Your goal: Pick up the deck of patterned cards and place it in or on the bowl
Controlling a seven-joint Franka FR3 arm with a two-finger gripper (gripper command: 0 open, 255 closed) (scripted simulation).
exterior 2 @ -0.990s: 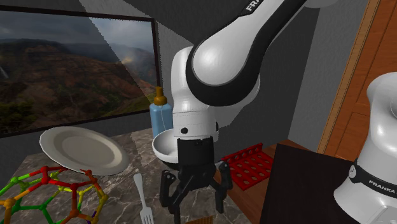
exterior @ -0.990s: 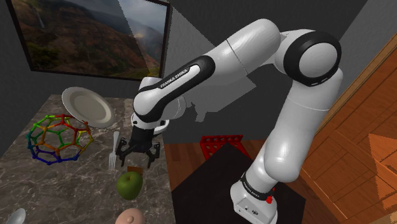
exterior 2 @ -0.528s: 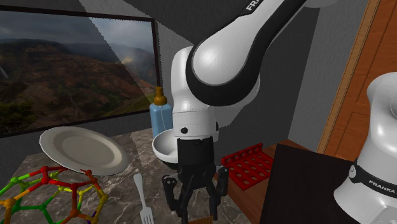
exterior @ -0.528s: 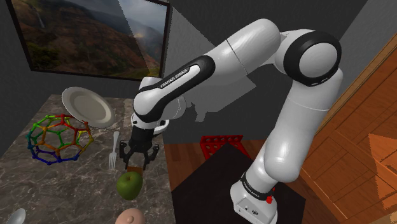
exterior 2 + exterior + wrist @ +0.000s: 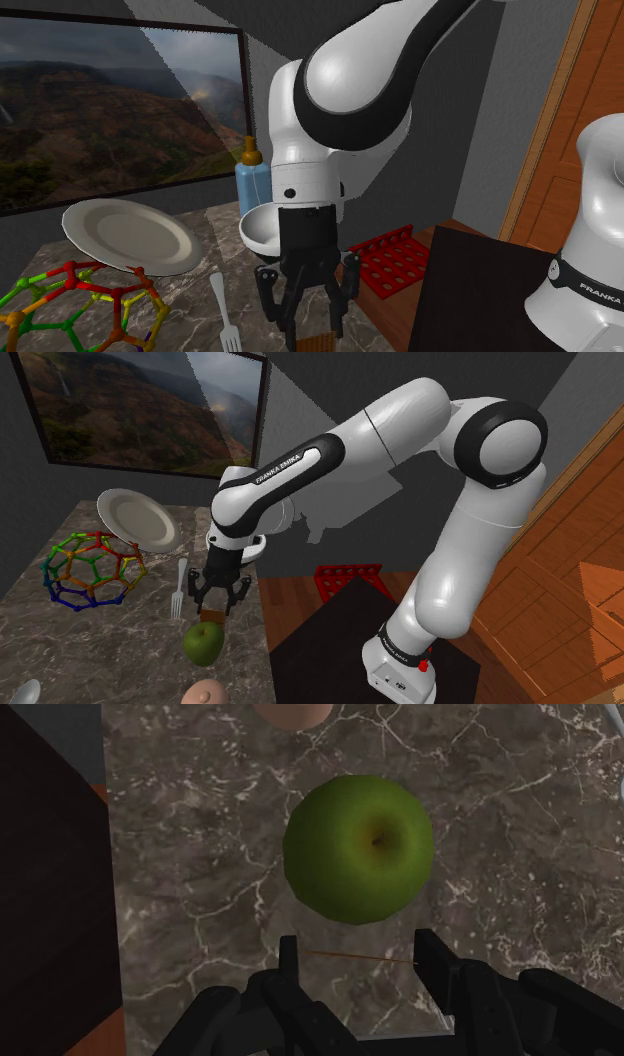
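The deck of cards point(image 5: 210, 614) is a small brown-orange block held just above the marble counter point(image 5: 100, 642); in the second exterior view the deck point(image 5: 317, 345) peeks out at the lower edge. My black gripper point(image 5: 214, 606) point(image 5: 312, 333) is shut on it, pointing down. In the wrist view the deck point(image 5: 360, 956) shows as a thin orange edge between the two fingers of the gripper point(image 5: 358, 954). The white bowl point(image 5: 262, 228) stands just behind the hand, partly hidden by the arm; in the shoulder view the bowl point(image 5: 250, 548) shows behind the wrist.
A green apple point(image 5: 203, 641) point(image 5: 360, 847) lies just in front of the gripper. A fork point(image 5: 179, 587), a tilted white plate point(image 5: 137, 517), a coloured polyhedron frame point(image 5: 90, 569), a blue bottle point(image 5: 250, 180) and a red rack point(image 5: 388, 257) surround the spot. A pink object point(image 5: 207, 694) sits beyond the apple.
The fingers closed from wide open onto the deck, and the hand has since risen a little with it.
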